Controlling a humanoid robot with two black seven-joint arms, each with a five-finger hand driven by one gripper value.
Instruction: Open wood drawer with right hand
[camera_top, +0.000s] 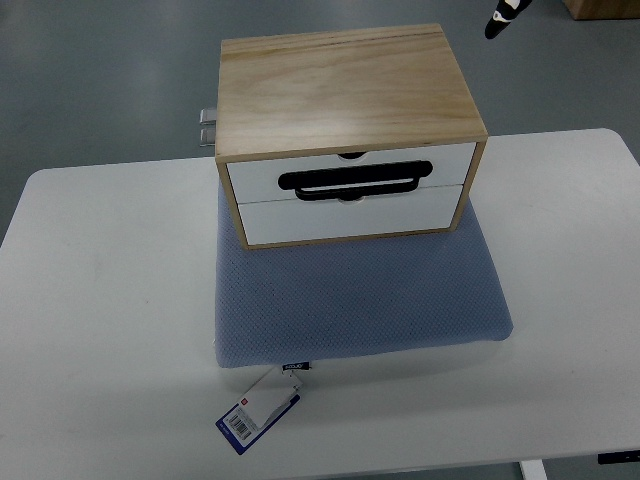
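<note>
One wood drawer box (345, 95) on one blue cushion (360, 295), both on the white table (100, 300).
Two white drawers, both closed, share one black handle (355, 182); one tag (258, 415) hangs off the cushion; only the tip of one hand shows.

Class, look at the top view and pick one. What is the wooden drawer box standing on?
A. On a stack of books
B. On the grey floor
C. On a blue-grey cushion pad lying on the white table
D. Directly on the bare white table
C: the wooden drawer box sits on the back part of the blue-grey cushion pad, which lies flat on the white table; both drawers appear shut.
</note>
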